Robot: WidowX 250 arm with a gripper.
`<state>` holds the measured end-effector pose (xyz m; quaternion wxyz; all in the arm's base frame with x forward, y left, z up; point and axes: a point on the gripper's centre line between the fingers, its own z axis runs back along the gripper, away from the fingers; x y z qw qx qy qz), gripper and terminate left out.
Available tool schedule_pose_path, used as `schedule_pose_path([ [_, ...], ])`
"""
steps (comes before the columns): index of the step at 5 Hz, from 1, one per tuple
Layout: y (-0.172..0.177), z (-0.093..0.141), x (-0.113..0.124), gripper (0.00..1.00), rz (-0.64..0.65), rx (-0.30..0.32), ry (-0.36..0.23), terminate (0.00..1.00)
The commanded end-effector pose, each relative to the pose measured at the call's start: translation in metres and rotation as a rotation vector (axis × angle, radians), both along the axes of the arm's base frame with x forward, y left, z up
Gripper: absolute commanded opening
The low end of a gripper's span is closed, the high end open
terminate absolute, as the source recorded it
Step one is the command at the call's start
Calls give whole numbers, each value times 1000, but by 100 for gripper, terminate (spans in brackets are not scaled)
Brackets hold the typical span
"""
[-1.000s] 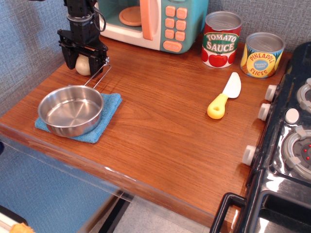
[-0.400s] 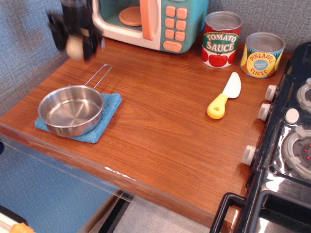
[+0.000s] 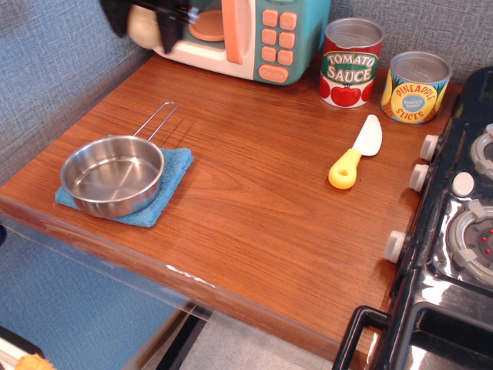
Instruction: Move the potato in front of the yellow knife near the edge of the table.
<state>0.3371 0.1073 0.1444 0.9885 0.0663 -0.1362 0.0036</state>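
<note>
My black gripper (image 3: 144, 25) is high at the top left, in front of the toy microwave, shut on the pale cream potato (image 3: 142, 25), which hangs well above the table (image 3: 254, 200). Only the gripper's lower part shows; the rest is cut off by the frame's top edge. The yellow knife (image 3: 354, 154) lies on the right side of the table, its yellow handle toward the front edge and its white blade pointing back toward the cans.
A steel pan (image 3: 113, 175) sits on a blue cloth (image 3: 173, 173) at the front left. A teal toy microwave (image 3: 246, 35) stands at the back. A tomato sauce can (image 3: 350, 62) and a pineapple can (image 3: 416, 86) stand back right. A black toy stove (image 3: 454, 231) borders the right.
The gripper has lifted the potato off the table's back left corner and carried it up and to the right, in front of the microwave.
</note>
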Motion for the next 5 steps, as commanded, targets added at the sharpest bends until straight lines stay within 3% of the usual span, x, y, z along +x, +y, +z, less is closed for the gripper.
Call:
schedule_pose_path([
  [1, -87, -7, -62, 0, -97, -142, 42, 0],
  [2, -124, -41, -77, 0, -119, -155, 122, 0],
  [3, -140, -72, -81, 0, -142, -110, 172, 0],
  [5, -149, -113, -88, 0, -130, -94, 199, 0],
])
